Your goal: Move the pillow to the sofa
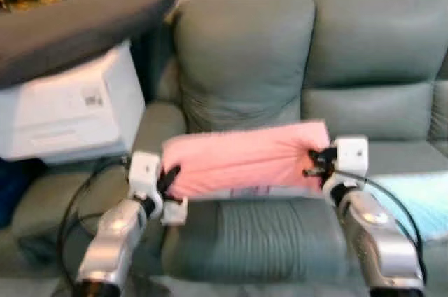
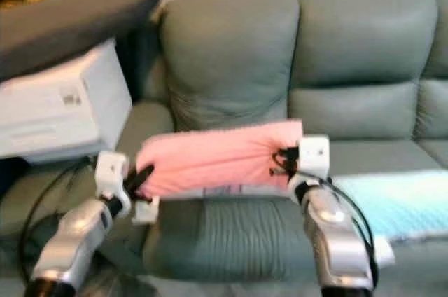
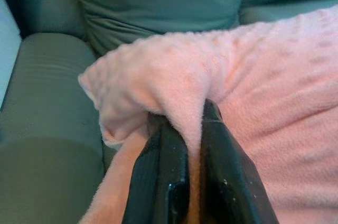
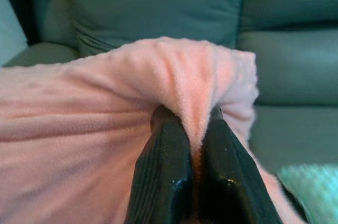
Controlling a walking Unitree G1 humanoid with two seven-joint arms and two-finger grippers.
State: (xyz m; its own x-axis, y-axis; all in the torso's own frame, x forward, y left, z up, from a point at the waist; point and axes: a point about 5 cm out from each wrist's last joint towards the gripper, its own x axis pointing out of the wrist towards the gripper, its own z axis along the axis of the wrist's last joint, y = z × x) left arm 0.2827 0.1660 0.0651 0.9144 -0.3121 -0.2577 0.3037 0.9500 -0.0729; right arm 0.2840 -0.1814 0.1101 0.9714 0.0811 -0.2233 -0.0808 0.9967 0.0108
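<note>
Left pincer (image 1: 166,179) and right pincer (image 1: 312,162) each clench a bunched end of the soft, light pink pillow (image 1: 241,158), held above the green sofa (image 1: 245,52) seat's front edge.

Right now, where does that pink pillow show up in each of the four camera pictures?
Left eye view: pink pillow at center, held between the left gripper and right gripper, before the sofa.
Right eye view: center, slightly further left.
Left wrist view: across the right and lower part.
Right wrist view: across the left and center.
Shared landmark: the green sofa back cushion behind it.
</note>
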